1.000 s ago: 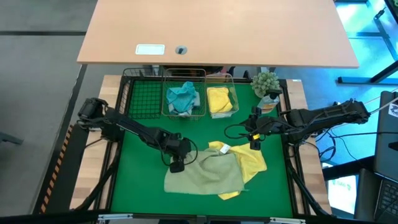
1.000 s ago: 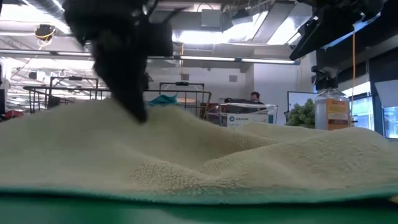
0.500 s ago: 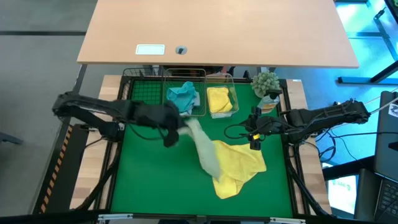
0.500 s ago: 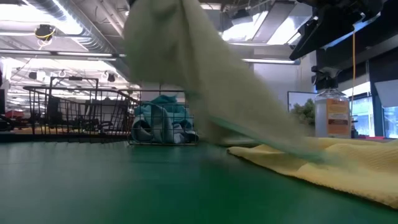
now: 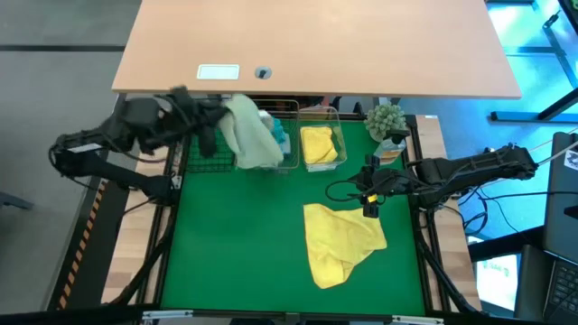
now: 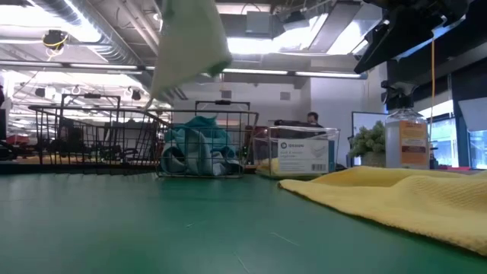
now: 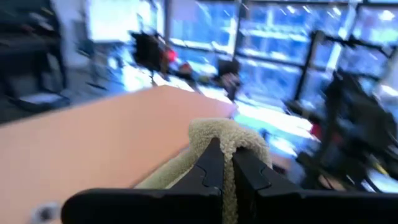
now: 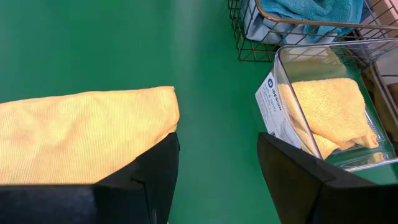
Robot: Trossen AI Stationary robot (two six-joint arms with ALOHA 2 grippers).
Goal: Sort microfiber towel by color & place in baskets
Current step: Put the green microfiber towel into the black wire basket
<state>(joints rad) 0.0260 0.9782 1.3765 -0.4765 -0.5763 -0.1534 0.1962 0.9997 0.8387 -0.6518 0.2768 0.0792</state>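
Note:
My left gripper is raised over the table's far left, shut on a pale greenish-beige towel above the black basket and the copper basket, which holds teal towels. A clear-walled bin beside them holds a yellow towel. Another yellow towel lies crumpled flat on the green mat. My right gripper is open and hovers just above that towel's far right edge, touching nothing. My left gripper pinches a bunched fold of the pale towel between its two fingers, coming roughly level from the table's left. How many layers it has, I cannot tell. The towel hangs slack below the fingers, lifted clear of the mat.
A small potted plant and a spray bottle stand at the far right corner. A tan desk lies beyond the far edge. Bare green mat stretches over the near left.
My left gripper has risen from the near middle of the mat and swung toward the far left edge. It has pulled the pale towel off the yellow one; the towel first trailed, then came clear and now hangs over the baskets. The yellow towel lies uncovered.

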